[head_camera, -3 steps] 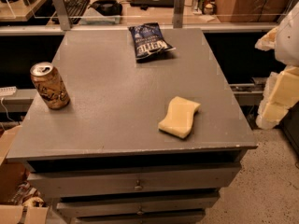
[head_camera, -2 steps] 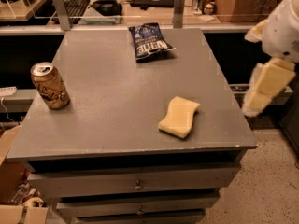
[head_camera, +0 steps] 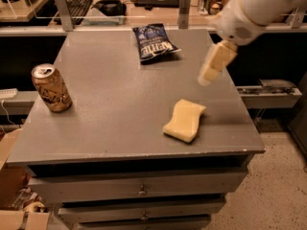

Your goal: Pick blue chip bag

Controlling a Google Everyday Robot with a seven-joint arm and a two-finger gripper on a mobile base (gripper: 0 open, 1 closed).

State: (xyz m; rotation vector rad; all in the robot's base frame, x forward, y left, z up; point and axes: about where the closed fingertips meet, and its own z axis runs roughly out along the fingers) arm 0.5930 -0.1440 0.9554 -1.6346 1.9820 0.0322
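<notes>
The blue chip bag [head_camera: 154, 42] lies flat near the far edge of the grey table top [head_camera: 110, 109], dark navy foil with white lettering. My gripper [head_camera: 214, 65] hangs over the right part of the table, to the right of the bag and above the sponge, on the white arm [head_camera: 259, 8] that comes in from the upper right. It holds nothing.
A gold-brown drink can [head_camera: 51, 87] stands at the left edge. A pale yellow wavy sponge [head_camera: 184, 120] lies right of centre toward the front. Drawers [head_camera: 139, 188] sit below the top. A desk with a keyboard [head_camera: 76, 1] runs behind the table.
The arm and gripper have swung left from beyond the table's right edge to over its right part. The bag, can and sponge have not moved.
</notes>
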